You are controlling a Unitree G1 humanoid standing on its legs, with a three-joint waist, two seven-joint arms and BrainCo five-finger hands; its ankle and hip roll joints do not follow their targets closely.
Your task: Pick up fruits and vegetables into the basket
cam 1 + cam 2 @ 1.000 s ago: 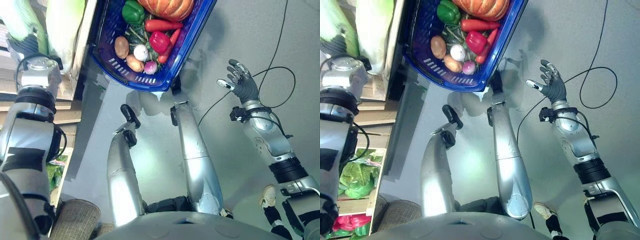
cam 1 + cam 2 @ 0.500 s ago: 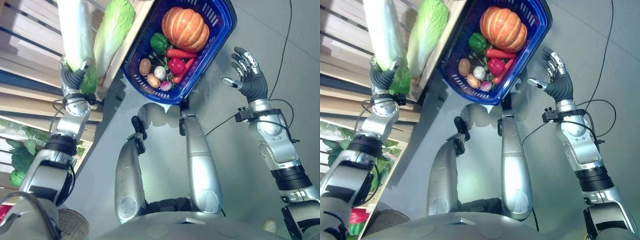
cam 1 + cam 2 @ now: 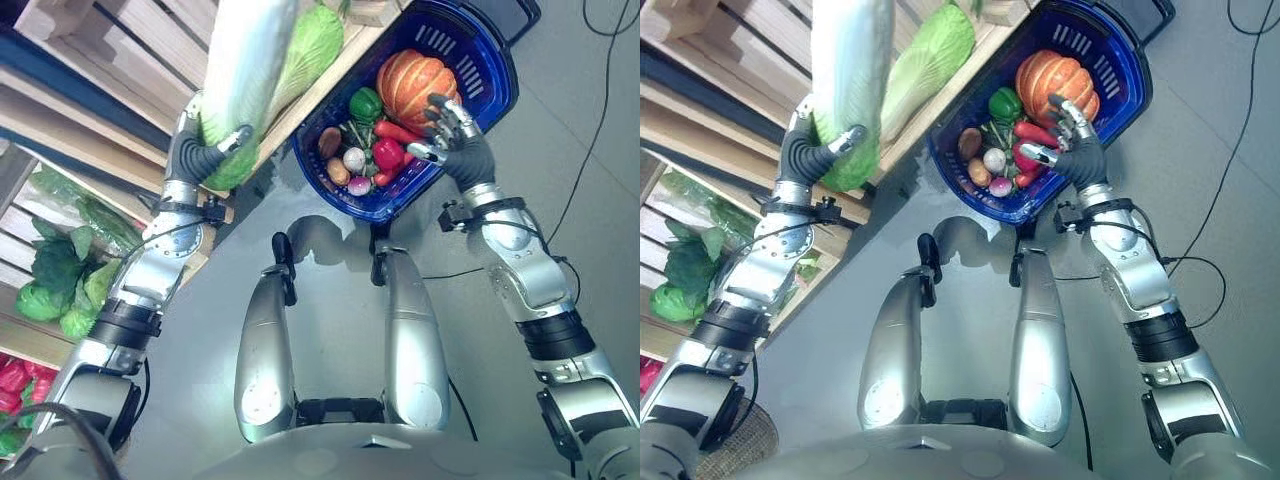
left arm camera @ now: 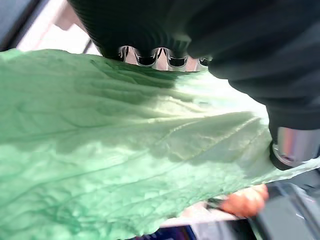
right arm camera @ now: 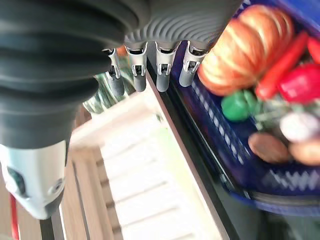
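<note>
Surroundings: wooden crate shelves (image 3: 90, 60) fill the upper left; leafy greens (image 3: 55, 285) lie at left edge.
Cabbages: two; a second napa cabbage (image 3: 310, 50) rests on the shelf beside the held one.
Basket: blue basket (image 3: 495, 85), upper centre, on the floor against the shelf.
Contents: one pumpkin (image 3: 405, 80), one green pepper (image 3: 365, 103), one red pepper (image 3: 388, 153), carrots, small round vegetables.
Left hand (image 3: 200, 160): fingers curled round a napa cabbage (image 3: 245, 70), raised upper left.
Right hand (image 3: 455, 145): fingers spread, holding nothing, over the basket's rim.
</note>
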